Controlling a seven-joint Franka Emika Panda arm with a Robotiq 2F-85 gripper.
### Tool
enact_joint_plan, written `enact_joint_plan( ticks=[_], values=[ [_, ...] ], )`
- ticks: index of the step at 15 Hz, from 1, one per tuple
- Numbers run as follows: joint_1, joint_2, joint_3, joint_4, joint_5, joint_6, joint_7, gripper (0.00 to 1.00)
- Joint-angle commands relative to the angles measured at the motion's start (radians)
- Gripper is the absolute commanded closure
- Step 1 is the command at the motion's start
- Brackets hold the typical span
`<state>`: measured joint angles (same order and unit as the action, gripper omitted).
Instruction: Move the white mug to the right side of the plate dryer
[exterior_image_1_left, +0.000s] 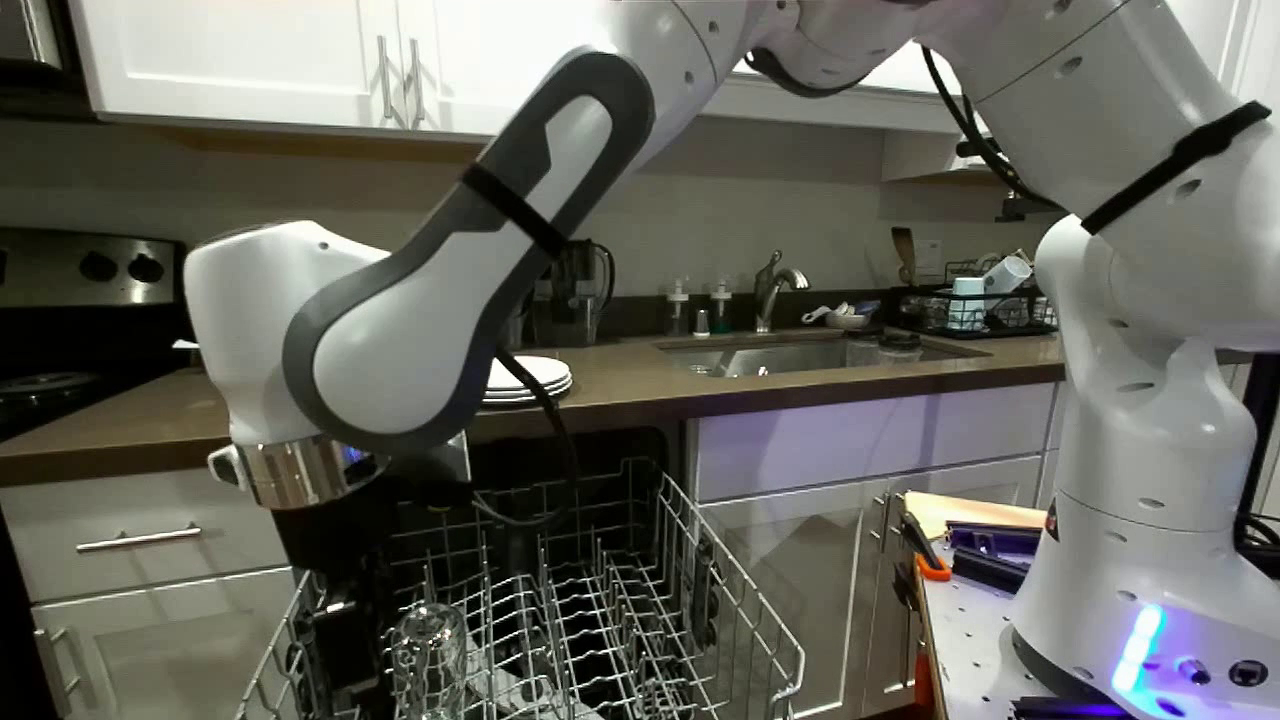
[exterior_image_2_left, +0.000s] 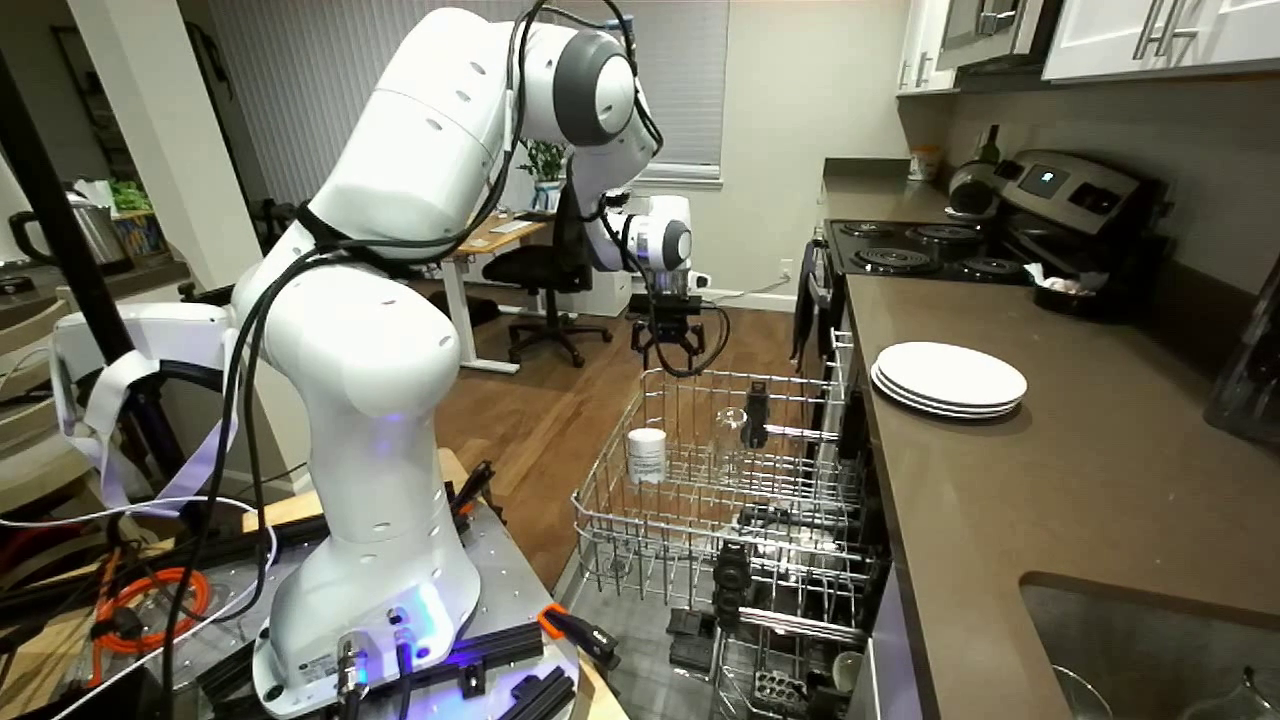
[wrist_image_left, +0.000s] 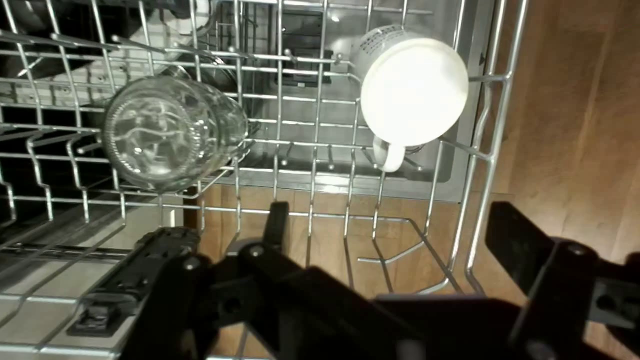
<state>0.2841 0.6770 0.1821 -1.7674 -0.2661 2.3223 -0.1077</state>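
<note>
Only the wrist view shows the mug's (wrist_image_left: 414, 95) handle (wrist_image_left: 395, 158)

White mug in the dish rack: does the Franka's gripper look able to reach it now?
Probably yes: the gripper is open above the rack, and nothing covers the white mug. The clear glass sits apart, though the rack's side nearby could crowd a grasp.

a kitchen, most likely in a home: white wall cabinets (exterior_image_1_left: 245, 55) over a brown countertop (exterior_image_2_left: 1090, 480), a sink (exterior_image_2_left: 1160, 620) with an arched faucet (exterior_image_1_left: 766, 298), an electric coil stove (exterior_image_2_left: 940, 250), a stack of white plates (exterior_image_2_left: 950, 376) and a pulled-out wire dishwasher rack (exterior_image_2_left: 690, 524). beyond, on a wood floor (exterior_image_2_left: 515, 430), stand a desk (exterior_image_2_left: 500, 236) and wheeled office chair (exterior_image_2_left: 535, 268) near vertical blinds (exterior_image_2_left: 320, 90).
</note>
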Motion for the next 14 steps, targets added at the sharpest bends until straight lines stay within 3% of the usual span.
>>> enact_joint_plan(
  ticks=[1, 7, 8, 9, 10, 13, 14],
  values=[
    [0.019, 0.084, 0.020, 0.063, 0.016, -0.027, -0.059, 0.00],
    [0.040, 0.161, 0.030, 0.101, 0.021, -0.089, -0.069, 0.00],
    [0.038, 0.170, 0.032, 0.109, 0.022, -0.101, -0.077, 0.25],
    [0.037, 0.174, 0.033, 0.114, 0.022, -0.110, -0.081, 0.27],
    [0.038, 0.172, 0.029, 0.125, 0.018, -0.121, -0.083, 0.14],
    [0.038, 0.181, 0.024, 0.152, 0.015, -0.135, -0.086, 0.11],
    [0.039, 0.187, 0.022, 0.161, 0.015, -0.140, -0.086, 0.15]
  ],
)
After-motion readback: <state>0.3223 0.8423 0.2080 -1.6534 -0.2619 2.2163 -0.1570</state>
